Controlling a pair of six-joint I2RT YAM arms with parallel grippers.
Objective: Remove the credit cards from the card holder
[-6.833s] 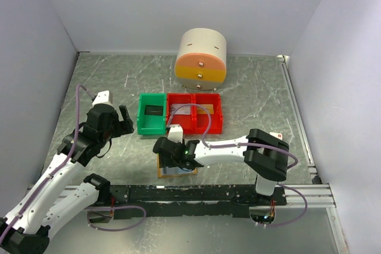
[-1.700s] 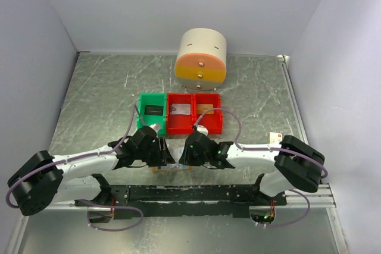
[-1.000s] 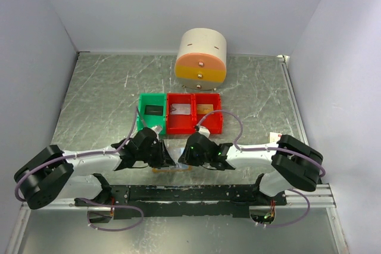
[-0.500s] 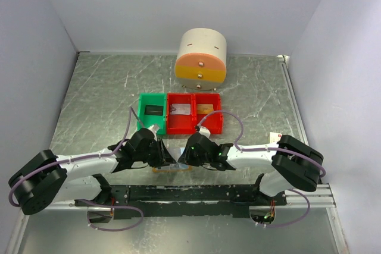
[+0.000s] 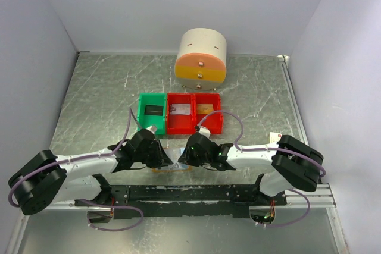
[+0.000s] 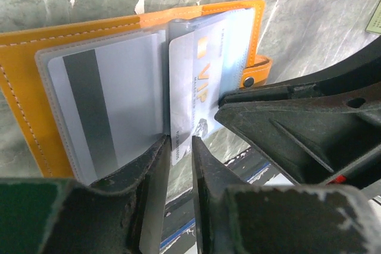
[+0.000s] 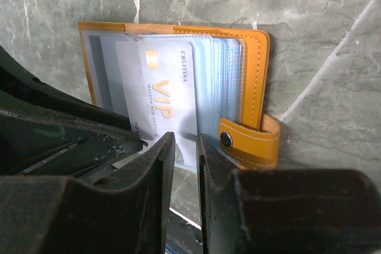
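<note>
Left fingers (image 6: 152, 173) at short edge of VIP card (image 6: 196, 81), long axis along them.

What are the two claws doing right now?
Left gripper: closing on the VIP card, lower edge.
Right gripper: apparently shut on the card holder, a clear sleeve.

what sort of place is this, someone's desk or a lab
Probably a robot lab test cell: white walls box in a grey marbled table, a left arm and right arm are mounted on a rail, with plastic bins and a round drawer unit as props.
</note>
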